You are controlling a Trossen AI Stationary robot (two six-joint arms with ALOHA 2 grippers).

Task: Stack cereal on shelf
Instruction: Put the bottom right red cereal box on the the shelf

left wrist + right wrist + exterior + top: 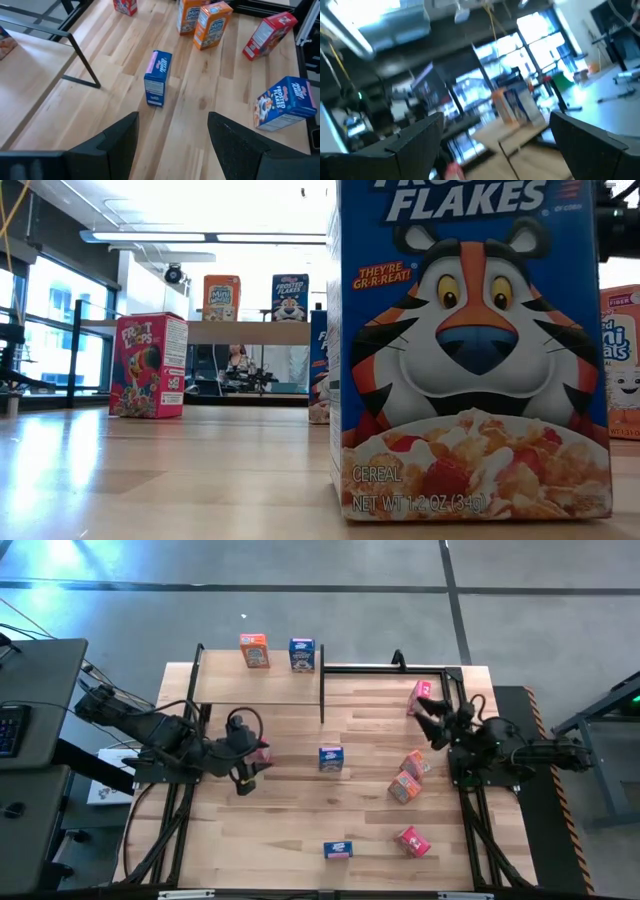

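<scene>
A plank table point(280, 830) is seen carrying seven cereal boxes: a blue one point(331, 757) just ahead of the left fingers, a pink one beside them. The shelf point(230, 688) bears an orange box point(254, 650) and a blue box point(302, 654).

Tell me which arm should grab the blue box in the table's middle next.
Probably the left. Its open end effector faces the blue box with bare table between, and nothing is held. The right end effector sits farther off, by a pink box at the back.

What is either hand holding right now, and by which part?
Nothing. The left hand is open over bare table short of the blue cereal box; the right hand is open and empty.
</scene>
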